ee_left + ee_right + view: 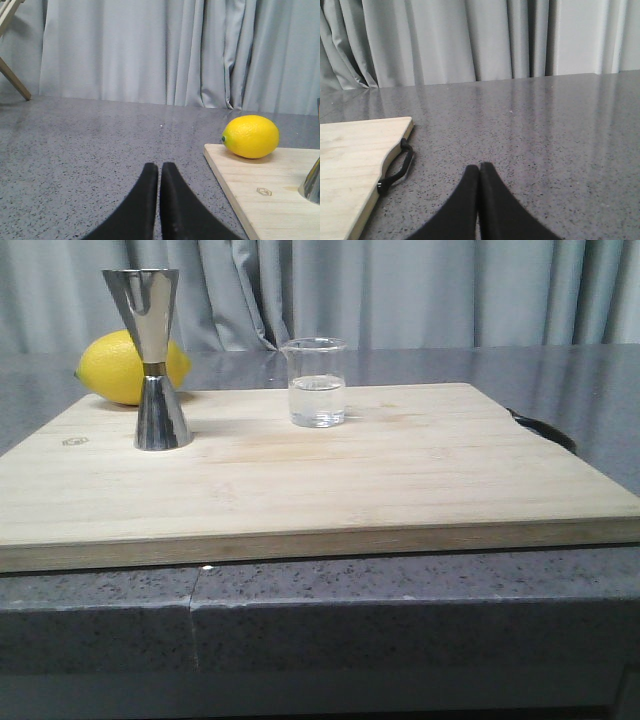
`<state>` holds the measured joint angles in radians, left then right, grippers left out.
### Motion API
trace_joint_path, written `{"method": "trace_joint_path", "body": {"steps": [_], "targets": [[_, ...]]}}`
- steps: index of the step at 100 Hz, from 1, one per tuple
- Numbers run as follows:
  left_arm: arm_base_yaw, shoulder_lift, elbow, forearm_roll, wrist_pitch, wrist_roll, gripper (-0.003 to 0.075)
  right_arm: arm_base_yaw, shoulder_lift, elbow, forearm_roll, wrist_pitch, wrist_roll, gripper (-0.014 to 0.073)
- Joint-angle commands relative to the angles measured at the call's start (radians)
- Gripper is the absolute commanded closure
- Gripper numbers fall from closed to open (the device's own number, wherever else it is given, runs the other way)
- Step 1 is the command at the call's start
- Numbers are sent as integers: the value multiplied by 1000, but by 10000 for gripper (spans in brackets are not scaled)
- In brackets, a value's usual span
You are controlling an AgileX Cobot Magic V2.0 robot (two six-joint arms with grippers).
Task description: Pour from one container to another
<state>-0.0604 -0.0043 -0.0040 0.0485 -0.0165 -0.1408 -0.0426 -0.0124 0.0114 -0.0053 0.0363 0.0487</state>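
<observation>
Beaker (317,383): small clear glass cylinder with a pouring lip, upright on the wooden cutting board (320,480), toward the board's rear edge and roughly at its middle from side to side. Clear liquid fills it to about half its height.

Jigger (151,358): polished steel, hourglass form, narrow waist. Upright on the same board, to the left of the beaker and well apart from it. Only part of its lower cone and a sliver of its upper cone show in the left wrist view.

Lemon (128,367): yellow, whole, lying on the board's far left corner just behind the jigger.

Cutting board: pale wood, flat on the grey speckled worktop (400,600); black loop handle (396,171) at its right end.

Left hand (159,170): black fingers pressed together, nothing between them, low over the worktop to the left of the board.

Right hand (479,170): black fingers likewise closed together and empty, over bare worktop to the right of the board, near the loop handle.

Backdrop: grey pleated curtain (400,290).
</observation>
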Motion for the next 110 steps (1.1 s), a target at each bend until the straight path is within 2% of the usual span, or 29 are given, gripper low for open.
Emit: {"method": "trace_joint_path", "body": {"steps": [1, 98, 110], "targets": [[-7, -28, 14, -1, -77, -5, 739, -5, -15, 25, -12, -77, -3, 647], [-7, -28, 14, -1, -77, -5, 740, -5, -15, 25, -12, -77, -3, 647], [-7, -28, 14, -1, -77, -5, 740, -5, -15, 25, -12, -110, -3, 647]]}}
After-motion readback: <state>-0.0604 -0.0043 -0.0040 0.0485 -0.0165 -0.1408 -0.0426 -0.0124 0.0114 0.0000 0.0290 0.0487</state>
